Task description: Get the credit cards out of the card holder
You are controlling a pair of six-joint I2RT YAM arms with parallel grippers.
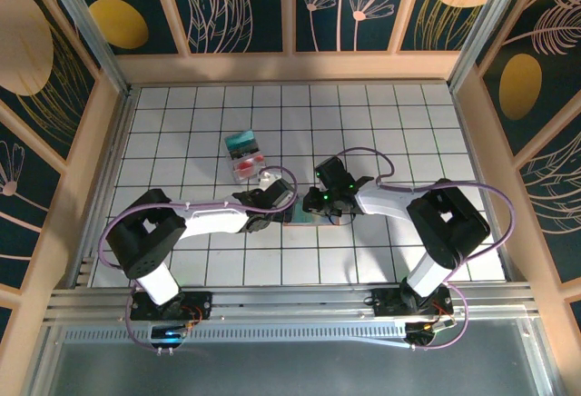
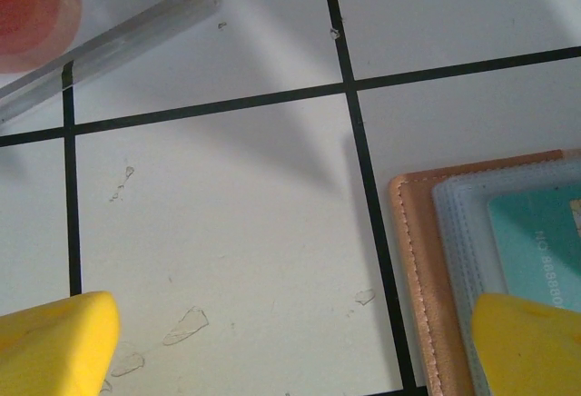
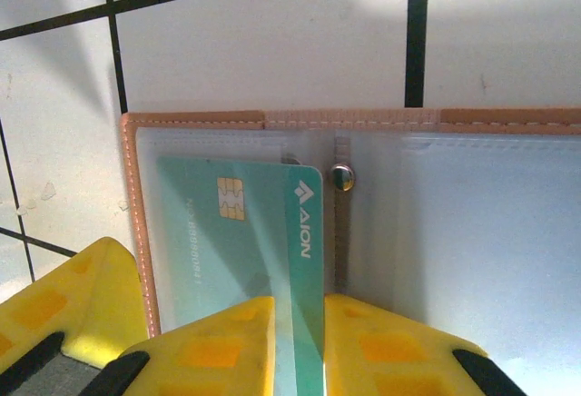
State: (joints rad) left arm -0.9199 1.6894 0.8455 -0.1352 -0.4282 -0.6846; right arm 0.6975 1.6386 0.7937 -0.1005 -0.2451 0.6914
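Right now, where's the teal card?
Right wrist view: the teal card sits in the image-left pocket of the open card holder, its near edge between the fingers of the right gripper.

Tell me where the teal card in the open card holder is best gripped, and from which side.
Probably the card's long edge beside the snap, at the end nearest the right gripper. That edge looks loose, while the card holder's stitched border closes the far and outer sides. Come in from the near side, a finger each side of it.
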